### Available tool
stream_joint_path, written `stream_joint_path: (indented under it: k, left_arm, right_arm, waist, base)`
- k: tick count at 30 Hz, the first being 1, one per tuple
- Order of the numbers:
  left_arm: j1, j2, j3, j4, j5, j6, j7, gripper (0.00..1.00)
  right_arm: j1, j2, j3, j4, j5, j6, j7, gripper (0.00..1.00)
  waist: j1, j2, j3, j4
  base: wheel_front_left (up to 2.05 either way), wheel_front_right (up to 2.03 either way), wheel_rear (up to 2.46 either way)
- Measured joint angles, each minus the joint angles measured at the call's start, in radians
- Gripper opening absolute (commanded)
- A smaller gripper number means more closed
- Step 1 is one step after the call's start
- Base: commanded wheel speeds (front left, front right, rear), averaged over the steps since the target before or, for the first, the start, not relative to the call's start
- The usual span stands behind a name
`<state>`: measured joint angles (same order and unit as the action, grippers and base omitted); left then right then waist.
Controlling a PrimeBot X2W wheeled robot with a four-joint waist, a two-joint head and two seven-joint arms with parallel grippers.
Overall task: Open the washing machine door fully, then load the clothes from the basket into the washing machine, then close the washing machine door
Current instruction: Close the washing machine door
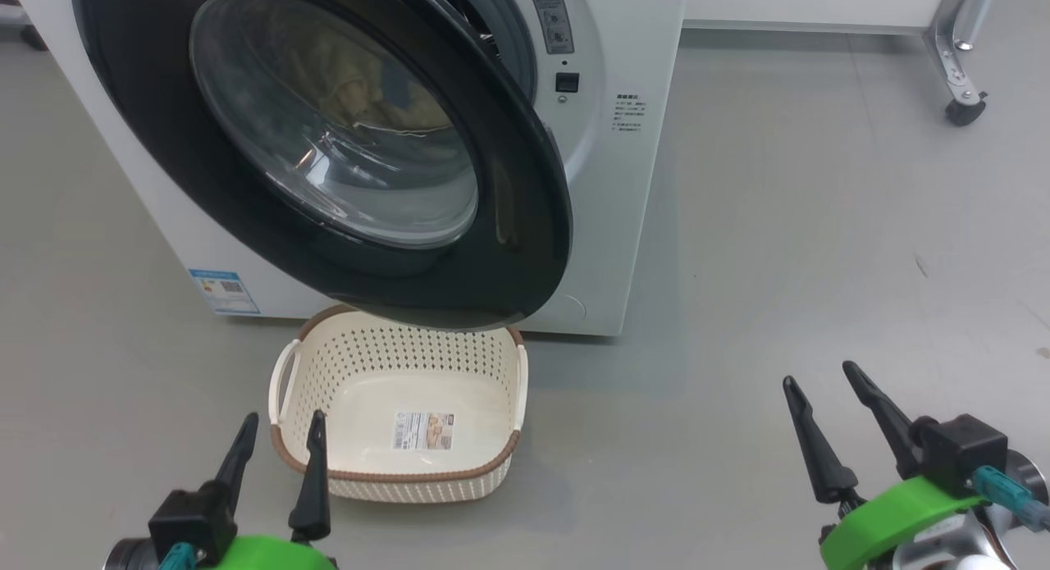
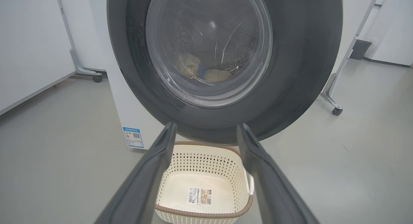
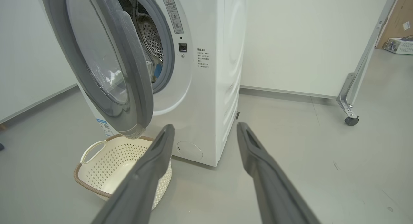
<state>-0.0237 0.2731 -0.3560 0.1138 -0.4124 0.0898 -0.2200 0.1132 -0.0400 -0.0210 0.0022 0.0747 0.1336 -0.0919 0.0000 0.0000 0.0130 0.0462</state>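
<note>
Hovering | left fingers [image 1: 234,463] and right fingers [image 1: 816,447] spread wide, empty | door [image 1: 328,135] ajar | clothes [image 2: 216,75] inside drum [image 3: 151,40]

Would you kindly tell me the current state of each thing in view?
washing machine door: partly open, not latched.
clothes: inside the washing machine, seen through the door glass.
basket: empty, upright.
left gripper: open, holding nothing.
right gripper: open, holding nothing.

The head camera looks steeply down over the door [image 1: 328,135] and basket [image 1: 410,344]; both wrist cameras face them from low down, left head-on, right obliquely.
</note>
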Motion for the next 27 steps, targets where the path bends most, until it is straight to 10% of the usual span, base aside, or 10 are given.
stream_joint_path:
  k: [3,27]
  left_arm:
    - [-0.002,0.0,-0.003,0.0,0.0,0.0,-0.001,1.0]
    - [-0.118,-0.03,-0.031,0.019,0.0,-0.02,-0.022,1.0]
  right_arm:
    - [-0.004,0.0,0.001,0.001,0.0,0.0,0.0,0.05]
    - [-0.237,-0.002,0.212,0.154,0.041,0.0,-0.028,0.0]
  waist:
    - [0.0,0.0,0.005,0.004]
    - [0.0001,0.0,0.1,0.101]
  base:
    - [0.0,0.0,0.0]
    - [0.0,0.0,0.0]
